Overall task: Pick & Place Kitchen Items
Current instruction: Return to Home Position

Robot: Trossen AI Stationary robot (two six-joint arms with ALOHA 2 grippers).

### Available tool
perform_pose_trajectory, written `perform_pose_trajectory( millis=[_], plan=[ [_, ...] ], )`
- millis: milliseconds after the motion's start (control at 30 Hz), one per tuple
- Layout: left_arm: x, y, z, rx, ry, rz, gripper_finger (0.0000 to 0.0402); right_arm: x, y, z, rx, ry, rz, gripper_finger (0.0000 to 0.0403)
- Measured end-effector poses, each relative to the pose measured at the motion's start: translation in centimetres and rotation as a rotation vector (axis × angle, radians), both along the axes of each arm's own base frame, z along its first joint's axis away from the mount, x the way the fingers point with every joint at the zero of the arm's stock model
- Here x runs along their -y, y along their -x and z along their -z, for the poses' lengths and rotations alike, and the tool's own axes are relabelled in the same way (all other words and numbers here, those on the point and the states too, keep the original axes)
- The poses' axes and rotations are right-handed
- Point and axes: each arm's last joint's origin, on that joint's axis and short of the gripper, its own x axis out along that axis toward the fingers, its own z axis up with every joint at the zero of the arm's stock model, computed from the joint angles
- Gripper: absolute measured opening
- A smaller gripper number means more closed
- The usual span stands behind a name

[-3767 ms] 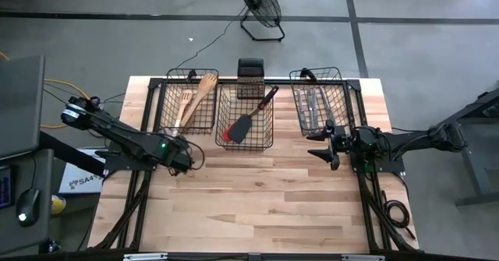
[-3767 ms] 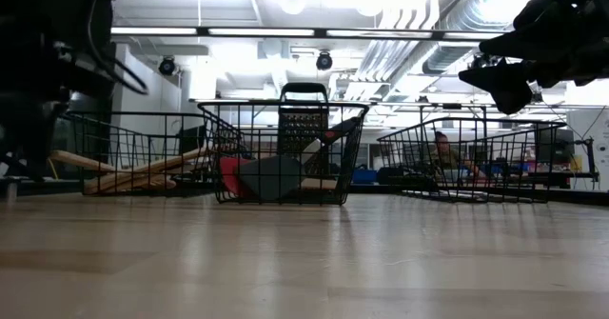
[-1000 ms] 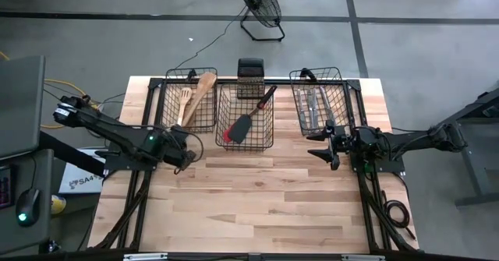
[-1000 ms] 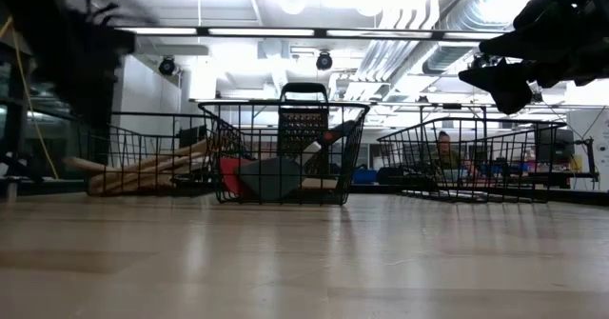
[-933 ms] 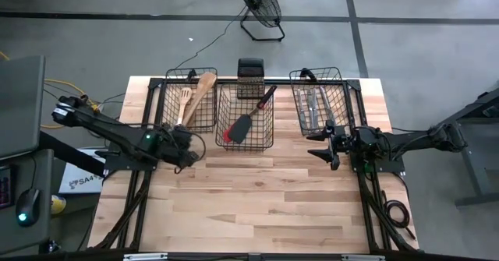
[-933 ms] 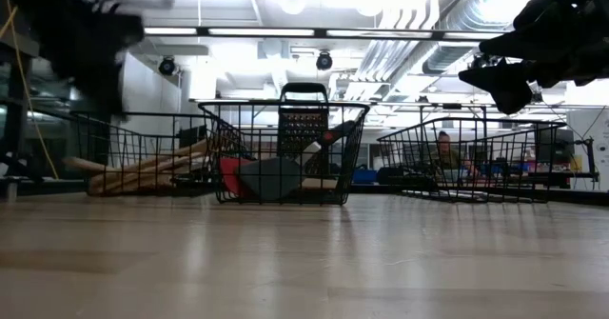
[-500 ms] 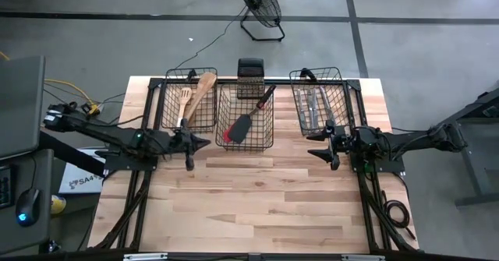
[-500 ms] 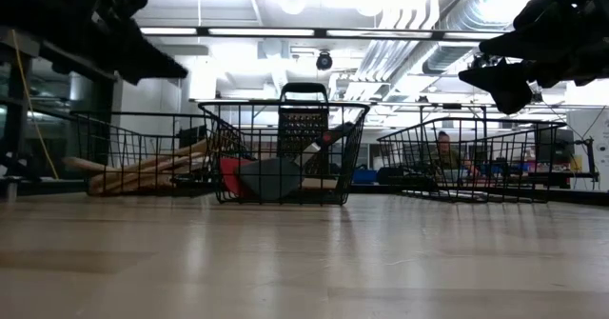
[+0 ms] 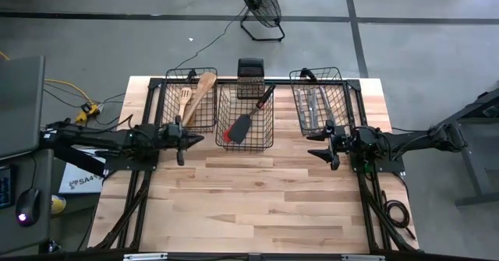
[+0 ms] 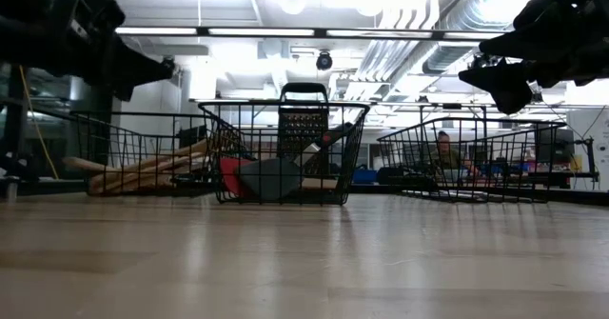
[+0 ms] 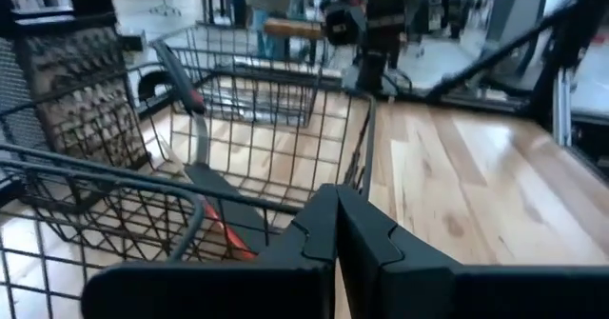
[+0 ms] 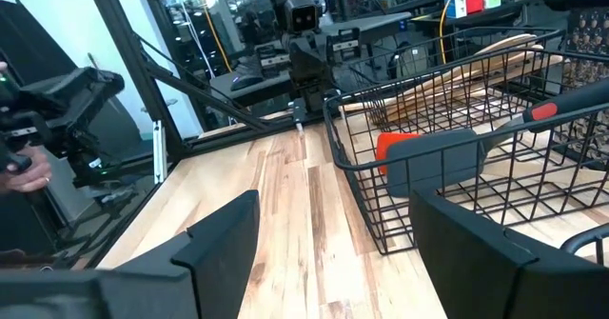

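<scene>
**Both my grippers are hanging empty in front of the baskets**

I am holding my left gripper [image 9: 189,139] in the air above the tabletop [image 9: 257,202], just in front of the near edge of the left basket [image 9: 162,105]. Its two fingers [image 11: 381,248] are pressing flat against each other with no gap between them. They are gripping nothing and touching nothing.

I am holding my right gripper [image 9: 323,146] raised too, just in front of the near edge of the right basket [image 9: 343,97]. Here the fingers [image 12: 224,233] are standing wide apart, with bare tabletop showing between them. This gripper is also carrying nothing and touching nothing.

No utensil is lying out on the tabletop; all are sitting in the three wire baskets along the far side. The wooden utensils [image 9: 195,96] are lying in the left basket, with one spoon head poking over the far rim. The black and red spatulas [image 9: 243,123] are resting in the middle basket [image 9: 221,113], one handle leaning up over its far right corner. The metal cutlery [image 9: 310,105] is lying side by side in the right basket. A grater [image 9: 251,75] is standing upright just behind the middle basket.
</scene>
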Motion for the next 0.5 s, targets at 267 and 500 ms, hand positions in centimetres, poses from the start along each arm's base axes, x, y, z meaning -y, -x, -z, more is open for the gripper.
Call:
perform_pose_trajectory(
  millis=[267,500],
  plan=[
    [0.1,1.3,1.4,0.038,-0.005,0.036,0.0000,0.0,0.0,0.0,0.000,0.000,0.000,0.0263],
    [0.4,2.2,1.3,0.069,-0.040,0.181,0.0000,0.0,0.0,0.0,0.001,0.000,0.000,0.0263]
  ],
)
